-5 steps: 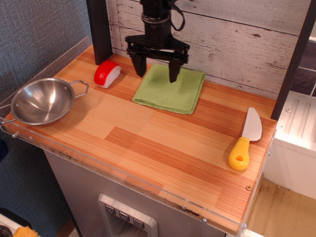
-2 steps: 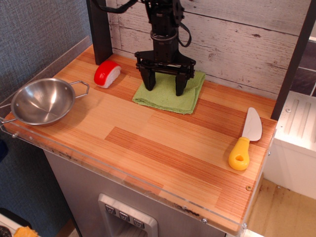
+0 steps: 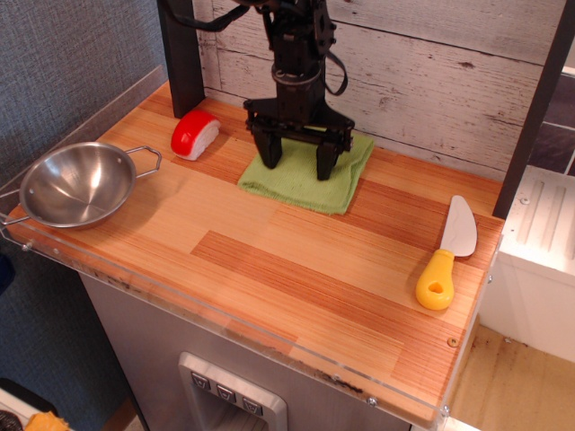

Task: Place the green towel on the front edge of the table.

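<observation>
The green towel [image 3: 301,184] lies folded and flat at the back middle of the striped wooden table [image 3: 296,269], close to the white plank wall. My gripper [image 3: 297,165] hangs straight down over the towel with its two black fingers spread wide. The fingertips [image 3: 269,158] are down at the cloth's surface, one near its left side, the other toward its right. Nothing is held between the fingers. The arm hides the towel's back middle part.
A steel bowl [image 3: 76,184] with two handles stands at the front left corner. A red-and-white block [image 3: 195,134] lies left of the towel. A yellow-handled knife [image 3: 446,254] lies at the right edge. A white side unit [image 3: 539,260] stands beyond the right edge.
My gripper has come down from above the towel's back part until its fingertips reach the cloth. The towel's front edge has shifted slightly. The fingers stay spread.
</observation>
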Tool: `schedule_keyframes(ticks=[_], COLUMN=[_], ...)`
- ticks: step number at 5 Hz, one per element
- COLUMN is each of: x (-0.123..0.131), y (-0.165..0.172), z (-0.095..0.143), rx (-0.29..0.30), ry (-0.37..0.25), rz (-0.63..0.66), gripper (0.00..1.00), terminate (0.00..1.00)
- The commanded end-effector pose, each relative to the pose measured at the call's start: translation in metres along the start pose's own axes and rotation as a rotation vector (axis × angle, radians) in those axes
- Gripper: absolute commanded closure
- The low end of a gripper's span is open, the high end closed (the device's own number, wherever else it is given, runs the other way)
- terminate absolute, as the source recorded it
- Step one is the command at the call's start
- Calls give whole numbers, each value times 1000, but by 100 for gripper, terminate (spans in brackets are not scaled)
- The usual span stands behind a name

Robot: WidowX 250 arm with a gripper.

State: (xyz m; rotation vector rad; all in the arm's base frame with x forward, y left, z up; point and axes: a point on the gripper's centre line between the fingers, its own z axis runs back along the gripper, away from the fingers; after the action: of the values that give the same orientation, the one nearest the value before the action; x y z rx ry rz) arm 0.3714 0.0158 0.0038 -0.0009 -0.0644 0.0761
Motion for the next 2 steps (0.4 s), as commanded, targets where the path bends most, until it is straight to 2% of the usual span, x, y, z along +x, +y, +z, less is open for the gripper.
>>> schedule_keyframes(ticks=[1, 2], x=[-56, -75], y=[2, 5], z=[22, 29], rx=[-65, -89], ry=[35, 39], rz=[-42, -69], gripper=[0, 0], terminate=[0, 0])
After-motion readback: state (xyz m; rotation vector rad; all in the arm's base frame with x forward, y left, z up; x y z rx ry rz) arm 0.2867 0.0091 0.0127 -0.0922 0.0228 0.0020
